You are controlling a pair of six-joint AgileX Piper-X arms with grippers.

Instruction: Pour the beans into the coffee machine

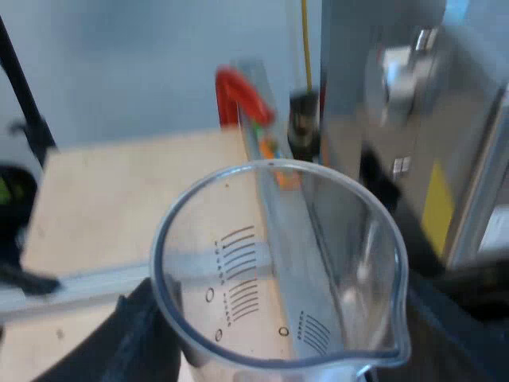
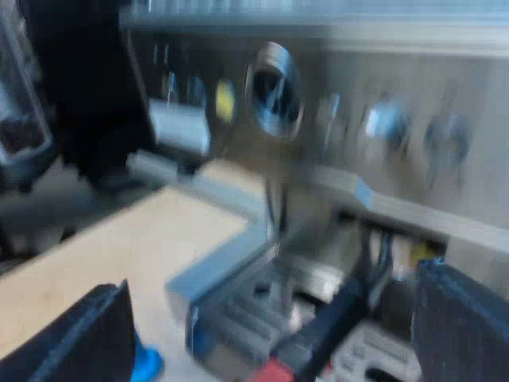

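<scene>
Left end effector (image 1: 294, 346) clamped on measuring glass (image 1: 278, 263) near espresso machine (image 1: 413, 159). Right end effector (image 2: 270, 326) fingers apart, near holder (image 2: 326, 326), above counter (image 2: 119, 263).

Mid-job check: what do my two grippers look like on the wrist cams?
The left gripper has two plain black jaws with no markings that I can see. The right gripper looks alike: two black, blocky jaws with angled edges.

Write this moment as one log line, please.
left gripper: holds glass by machine | glass: no beans seen | right gripper: open at machine front, near holder
</scene>
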